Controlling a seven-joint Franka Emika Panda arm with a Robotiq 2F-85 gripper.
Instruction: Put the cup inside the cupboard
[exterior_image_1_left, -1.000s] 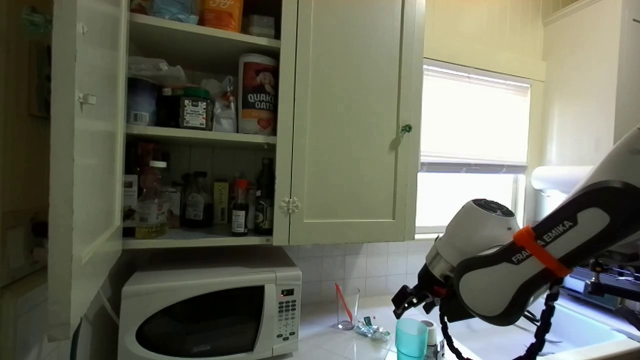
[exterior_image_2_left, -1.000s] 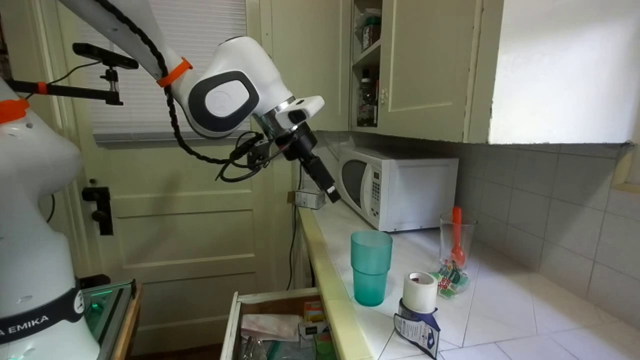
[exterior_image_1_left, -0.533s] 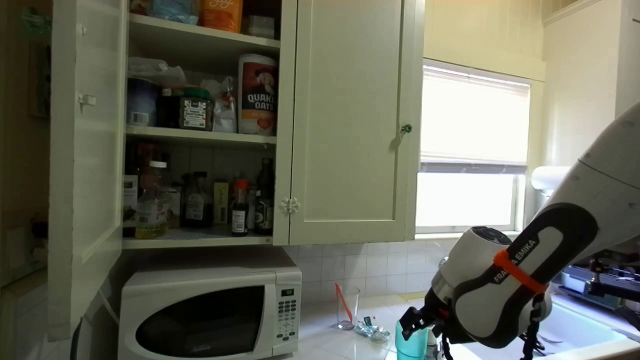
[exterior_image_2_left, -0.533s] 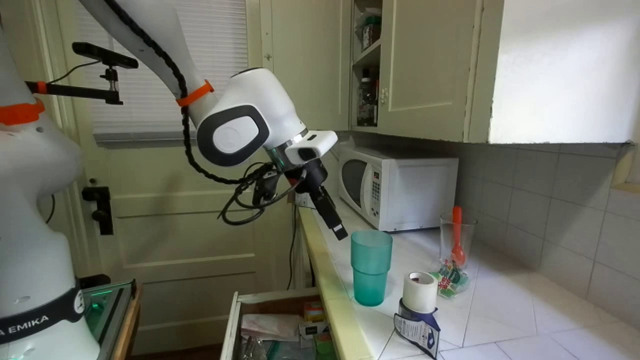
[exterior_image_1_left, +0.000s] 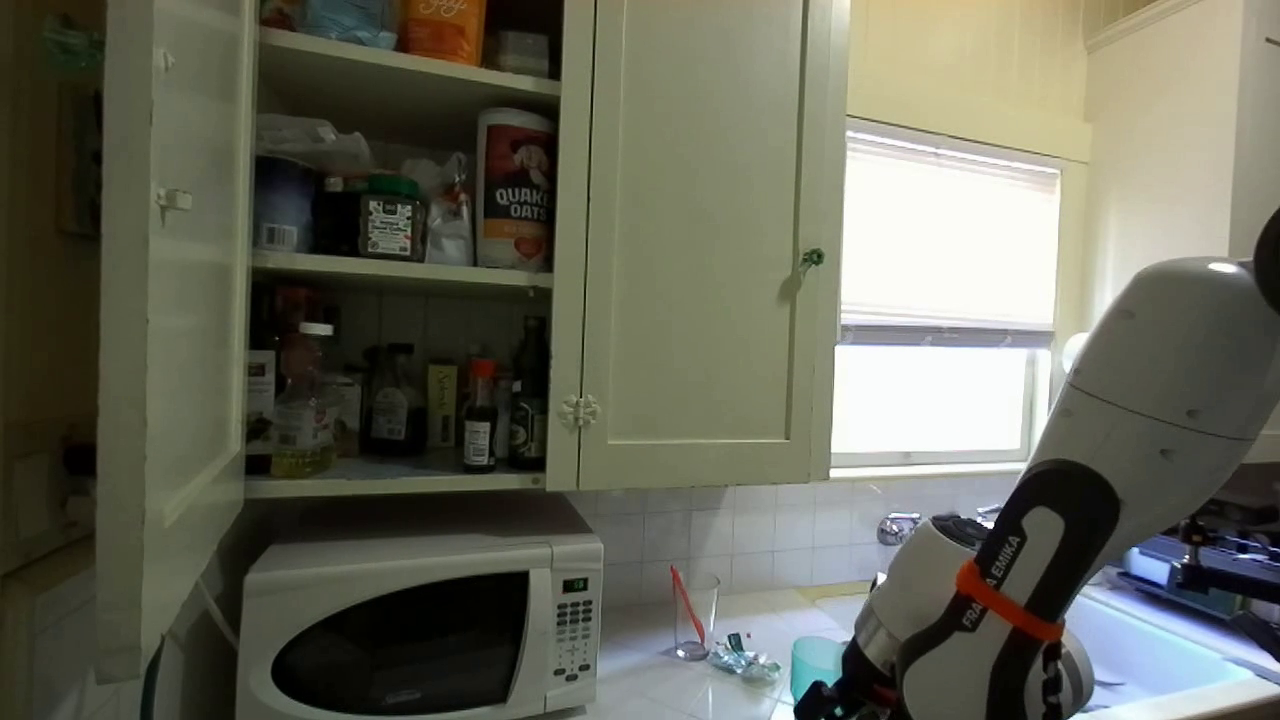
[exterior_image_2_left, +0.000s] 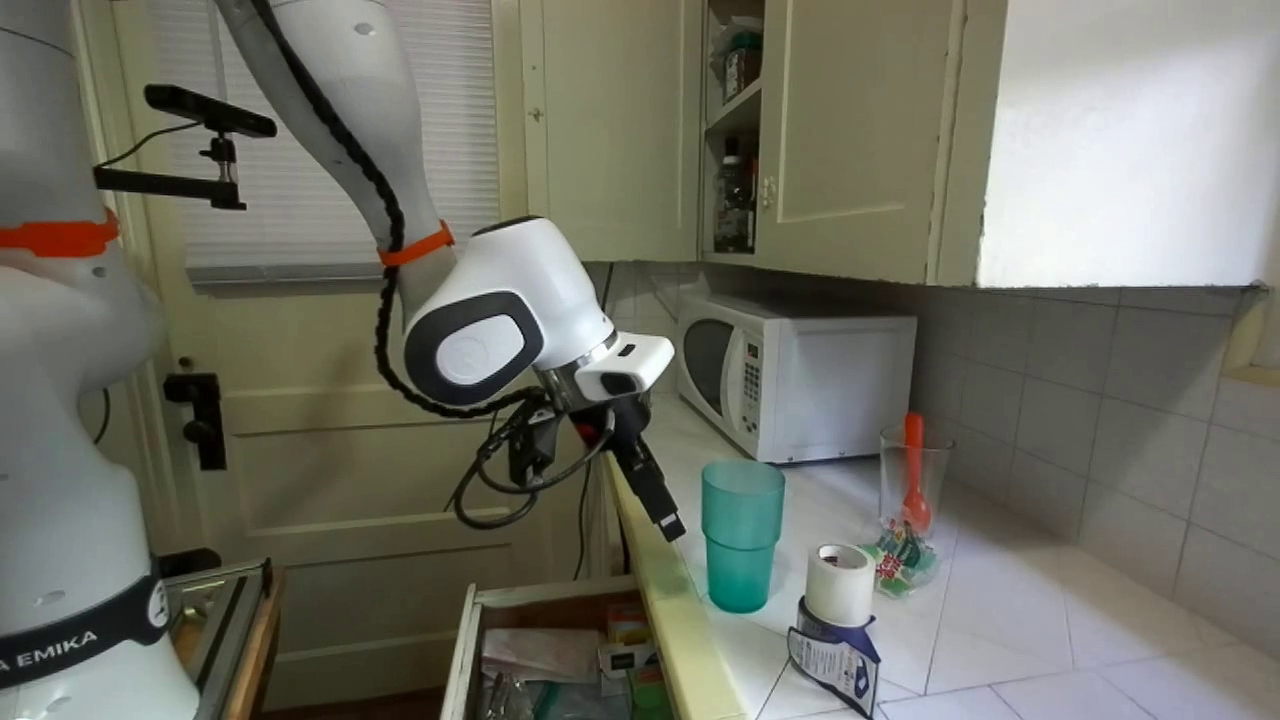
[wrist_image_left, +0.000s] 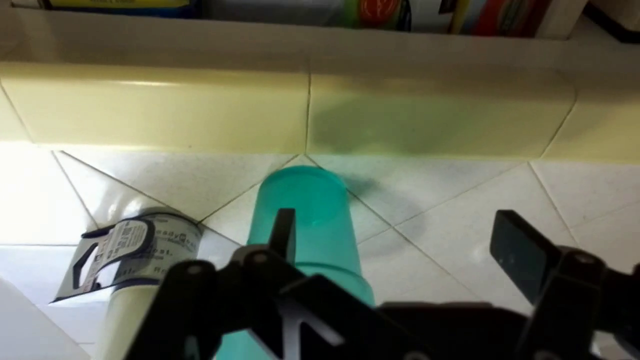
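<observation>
The teal cup (exterior_image_2_left: 742, 535) stands upright on the white tiled counter, near its yellow front edge. It also shows in an exterior view (exterior_image_1_left: 815, 662) and in the wrist view (wrist_image_left: 310, 210). My gripper (exterior_image_2_left: 672, 528) points down beside the cup. In the wrist view my gripper (wrist_image_left: 400, 237) is open and empty; one finger overlaps the cup in the picture, the other is off to the right over bare tile. Whether a finger touches the cup, I cannot tell. The white cupboard (exterior_image_1_left: 700, 300) has its left door (exterior_image_1_left: 200, 300) open, with bottles and jars on its shelves.
The microwave (exterior_image_1_left: 400, 560) sits under the open cupboard. A clear glass with a red spoon (exterior_image_2_left: 915, 480), a crumpled wrapper (exterior_image_2_left: 902, 560) and a packaged white roll (exterior_image_2_left: 840, 590) stand on the counter. A drawer (exterior_image_2_left: 462, 650) is pulled out below; the sink (exterior_image_1_left: 1170, 640) is beyond the arm.
My gripper has come down from above the counter to the cup's height, beside it. The cup and the cupboard door have not moved.
</observation>
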